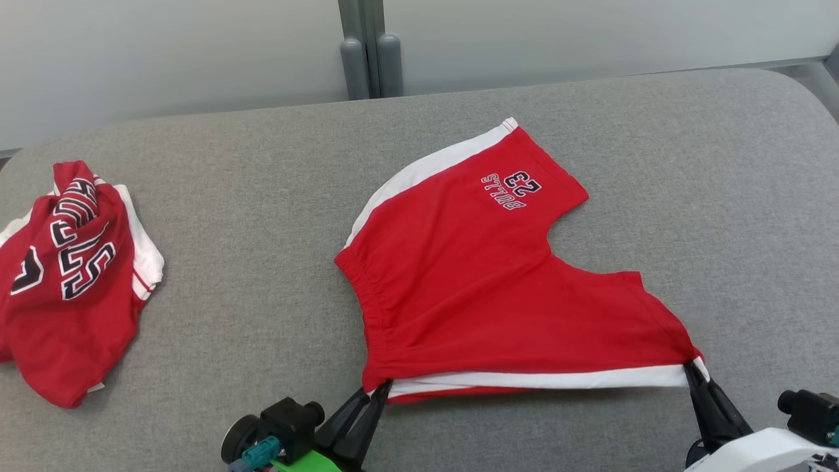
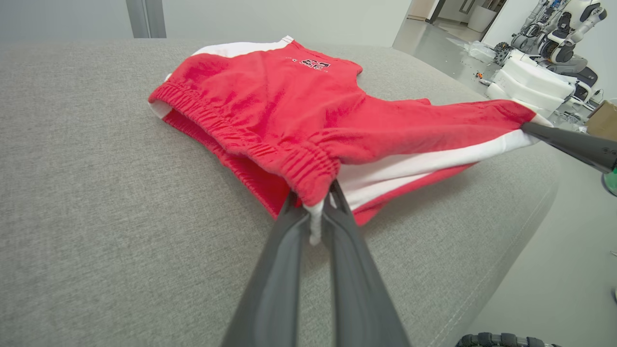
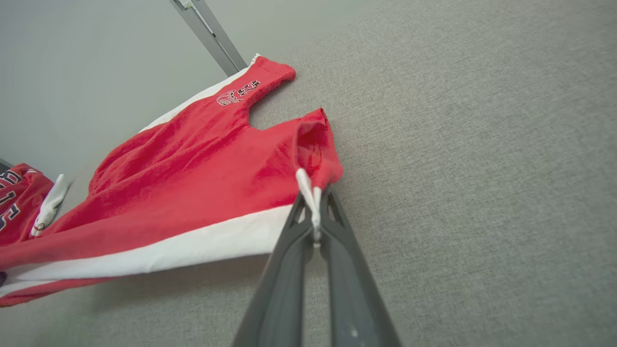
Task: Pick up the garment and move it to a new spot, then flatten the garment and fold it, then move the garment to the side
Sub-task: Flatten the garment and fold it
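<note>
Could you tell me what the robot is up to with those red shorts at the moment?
The robot holds the red shorts by their near edge on the grey cushioned surface. Its left gripper is shut on the waistband corner and its right gripper on the leg hem, with the white-striped edge stretched between them and slightly lifted. The far leg lies flat. A second red garment sits crumpled at the left.

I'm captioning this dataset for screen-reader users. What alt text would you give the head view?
A pair of red shorts with white side stripes lies spread on a grey cushioned surface, their near edge pinched by the left claw at the waistband and the right claw at the leg hem. A second red garment lies crumpled at far left.
</note>
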Available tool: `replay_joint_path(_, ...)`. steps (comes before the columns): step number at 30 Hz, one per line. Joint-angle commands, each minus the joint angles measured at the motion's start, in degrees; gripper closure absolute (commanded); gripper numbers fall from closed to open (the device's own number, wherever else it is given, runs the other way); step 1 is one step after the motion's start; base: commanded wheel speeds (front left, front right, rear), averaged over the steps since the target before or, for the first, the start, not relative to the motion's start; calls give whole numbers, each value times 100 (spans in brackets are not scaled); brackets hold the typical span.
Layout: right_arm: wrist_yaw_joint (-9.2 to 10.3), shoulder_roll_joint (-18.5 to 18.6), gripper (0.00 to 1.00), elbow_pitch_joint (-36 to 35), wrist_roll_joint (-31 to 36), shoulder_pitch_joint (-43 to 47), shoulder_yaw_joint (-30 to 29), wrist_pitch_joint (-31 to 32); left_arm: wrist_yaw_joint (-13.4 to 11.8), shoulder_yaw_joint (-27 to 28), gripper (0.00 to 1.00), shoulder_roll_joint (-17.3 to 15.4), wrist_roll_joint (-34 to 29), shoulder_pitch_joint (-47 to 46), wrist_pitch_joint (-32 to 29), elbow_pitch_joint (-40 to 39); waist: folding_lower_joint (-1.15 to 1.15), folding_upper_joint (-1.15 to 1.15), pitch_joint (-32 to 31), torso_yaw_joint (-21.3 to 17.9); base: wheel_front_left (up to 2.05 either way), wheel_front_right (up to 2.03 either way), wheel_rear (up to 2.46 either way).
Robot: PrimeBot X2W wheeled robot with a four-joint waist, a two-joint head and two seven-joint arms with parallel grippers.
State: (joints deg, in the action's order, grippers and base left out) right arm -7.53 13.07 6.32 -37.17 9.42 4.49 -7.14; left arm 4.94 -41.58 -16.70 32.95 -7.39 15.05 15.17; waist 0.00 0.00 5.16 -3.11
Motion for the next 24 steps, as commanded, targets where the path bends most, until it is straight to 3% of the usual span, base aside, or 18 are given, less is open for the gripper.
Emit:
replay_joint_path(1,8,-8,100,-79,90,-121,-91,41,29,63,100,44,-40,-55,16,-16,0,0,-18,39,0,0,0)
replay_joint_path(13,8,247,100,63,400,-1692,-129,347,202,216,100,356,-329,-990,16,160,0,0,296,398,0,0,0)
replay_joint_path(24,8,463,100,1509,585,-4068,186,466,259,178,100,865,-65,-2536,9,927,0,0,1106,876,0,0,0)
